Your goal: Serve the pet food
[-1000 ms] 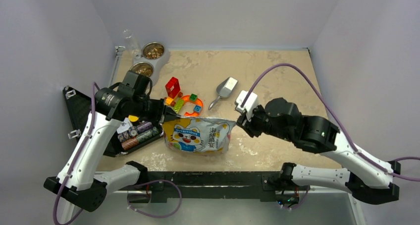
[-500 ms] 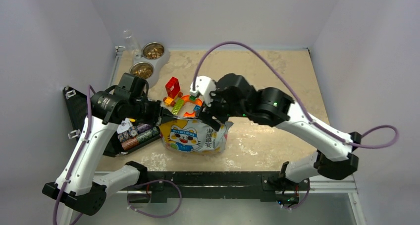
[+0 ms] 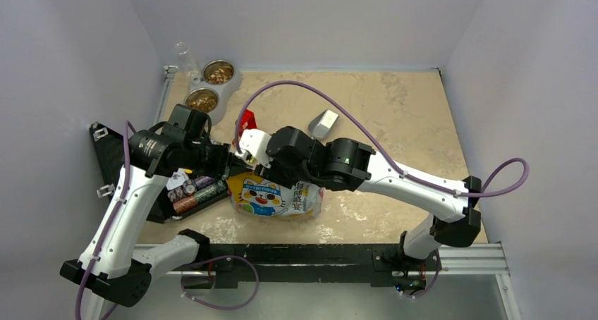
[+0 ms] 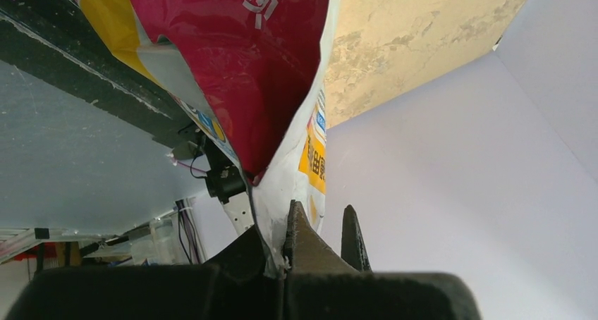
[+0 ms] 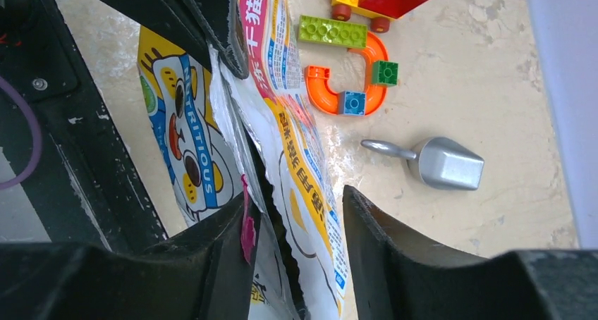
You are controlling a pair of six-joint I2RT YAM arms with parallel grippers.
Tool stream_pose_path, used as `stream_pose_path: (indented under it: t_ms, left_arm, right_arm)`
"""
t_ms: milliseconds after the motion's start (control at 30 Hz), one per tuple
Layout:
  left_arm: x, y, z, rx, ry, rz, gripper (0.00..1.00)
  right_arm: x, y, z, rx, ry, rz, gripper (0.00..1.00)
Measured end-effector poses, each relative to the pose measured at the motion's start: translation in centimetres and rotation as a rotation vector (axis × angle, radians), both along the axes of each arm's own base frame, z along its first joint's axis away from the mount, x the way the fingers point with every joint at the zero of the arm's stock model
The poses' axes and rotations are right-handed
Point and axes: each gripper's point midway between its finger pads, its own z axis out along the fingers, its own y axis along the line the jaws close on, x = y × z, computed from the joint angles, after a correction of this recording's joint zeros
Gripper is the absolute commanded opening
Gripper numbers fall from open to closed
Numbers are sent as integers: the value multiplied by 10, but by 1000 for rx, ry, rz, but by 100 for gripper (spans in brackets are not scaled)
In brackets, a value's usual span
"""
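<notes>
The pet food bag [image 3: 278, 197], white with a cartoon cat, stands near the table's front. My left gripper [image 3: 227, 161] is shut on the bag's [image 4: 247, 66] upper left corner, the film pinched between its fingers [image 4: 310, 246]. My right gripper [image 3: 248, 158] sits just beside it, open, its jaws straddling the torn top edge of the bag [image 5: 296, 144] with a gap on the right side. In the right wrist view that gripper [image 5: 300, 214] shows the opened slit between its fingers. Brown pet food fills two steel bowls [image 3: 203, 99] at the back left.
A metal scoop [image 3: 324, 122] lies behind the bag, also in the right wrist view as the scoop [image 5: 441, 163]. Colourful toy blocks [image 5: 352, 80] lie between the scoop and the bowls. A black tray of cans [image 3: 194, 193] sits left of the bag. A clear bottle [image 3: 185, 56] stands by the bowls.
My right arm has swung left from the bag's right end to its top left edge beside the left gripper, and its jaws have opened around the edge. The left gripper has kept its hold.
</notes>
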Motion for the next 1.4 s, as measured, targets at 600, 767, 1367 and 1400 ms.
stream_pose_path:
  t_ms: [600,767,1367,1400]
  left_arm:
    - [-13,31,-19,113,-107,36,0]
    - [-9,36,-13,147,-129,45,0]
    - [-23,54,1,220,-165,41,40]
    - [-24,55,2,217,-169,46,39]
  right_arm:
    - [-20,-1,-7,47,59,57,0]
    - [-21,0,-8,68,59,52,0]
    - [-40,-10,-6,156,136,78,5]
    - [-41,-11,-6,152,140,80,8]
